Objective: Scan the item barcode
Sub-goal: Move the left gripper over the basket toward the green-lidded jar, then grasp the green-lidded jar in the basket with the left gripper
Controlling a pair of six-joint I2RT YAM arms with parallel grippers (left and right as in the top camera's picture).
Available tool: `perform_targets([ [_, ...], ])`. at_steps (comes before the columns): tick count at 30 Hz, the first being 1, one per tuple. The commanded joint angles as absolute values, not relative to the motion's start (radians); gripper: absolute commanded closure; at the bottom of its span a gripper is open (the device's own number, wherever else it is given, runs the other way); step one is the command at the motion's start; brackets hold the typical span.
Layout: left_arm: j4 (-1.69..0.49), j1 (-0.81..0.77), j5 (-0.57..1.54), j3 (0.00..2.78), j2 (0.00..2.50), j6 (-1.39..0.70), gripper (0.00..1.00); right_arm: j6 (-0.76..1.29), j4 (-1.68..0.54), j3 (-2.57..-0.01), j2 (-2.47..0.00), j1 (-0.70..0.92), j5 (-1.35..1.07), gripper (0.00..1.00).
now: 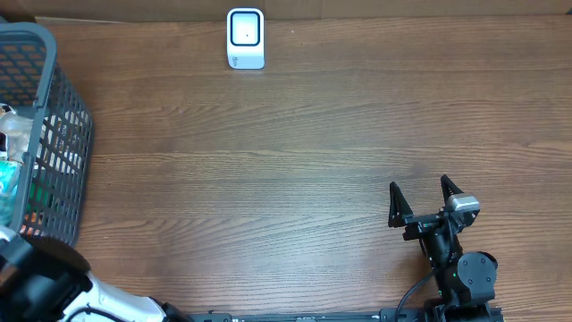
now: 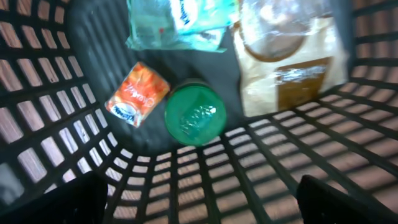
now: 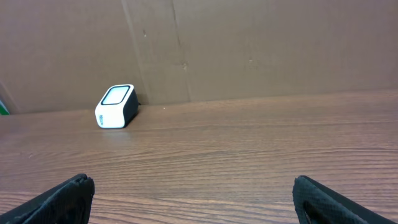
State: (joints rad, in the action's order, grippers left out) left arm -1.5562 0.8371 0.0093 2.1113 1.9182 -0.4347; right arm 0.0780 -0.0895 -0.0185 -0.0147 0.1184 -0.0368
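Orange packet [image 2: 137, 93] and green-lidded jar [image 2: 194, 117] lie in the basket [image 1: 54, 116] — nothing picked, nothing scanned yet. The left gripper [image 2: 199, 205] hangs above them, jaws wide, empty; the right gripper [image 1: 418, 182], also wide, is well apart from the barcode scanner [image 1: 245, 38].

We are seeing the small white barcode scanner [image 1: 245, 38] sitting upright at the far edge of the table [image 1: 313, 161], its window tilting upward. Inside the dark mesh basket [image 1: 63, 134], we are looking down on four items lying close together: an orange packet [image 2: 137, 93], a round green-lidded container [image 2: 194, 114] just beside it, a teal bag [image 2: 180, 25] and a beige pouch [image 2: 289, 62].
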Motion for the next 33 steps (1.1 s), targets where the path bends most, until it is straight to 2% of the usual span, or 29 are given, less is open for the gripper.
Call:
perform_targets([
  [1, -1.552, 0.846, -0.019, 2.081, 1.955, -0.408, 0.01, 0.081, -0.083, -0.008, -0.003, 0.116, -0.027, 0.00],
  [11, -1.352, 0.856, -0.070, 1.819, 1.964, -0.384, 0.00, 0.081, -0.083, -0.008, -0.003, 0.116, -0.027, 0.00],
  [17, -1.198, 0.842, 0.020, 1.676, 1.966, -0.335, 0.00, 0.081, -0.083, -0.008, -0.003, 0.116, -0.027, 0.00],
  [25, -1.086, 0.817, 0.019, 1.567, 1.969, -0.317, 0.00, 0.081, -0.083, -0.008, -0.003, 0.116, -0.027, 0.00],
  [28, -1.082, 0.818, 0.015, 1.558, 1.969, -0.313, 0.09, 0.081, -0.083, -0.008, -0.003, 0.116, -0.027, 0.00],
  [33, -1.072, 0.818, 0.015, 1.554, 1.969, -0.313, 0.15, 0.081, -0.083, -0.008, -0.003, 0.116, -0.027, 0.00],
])
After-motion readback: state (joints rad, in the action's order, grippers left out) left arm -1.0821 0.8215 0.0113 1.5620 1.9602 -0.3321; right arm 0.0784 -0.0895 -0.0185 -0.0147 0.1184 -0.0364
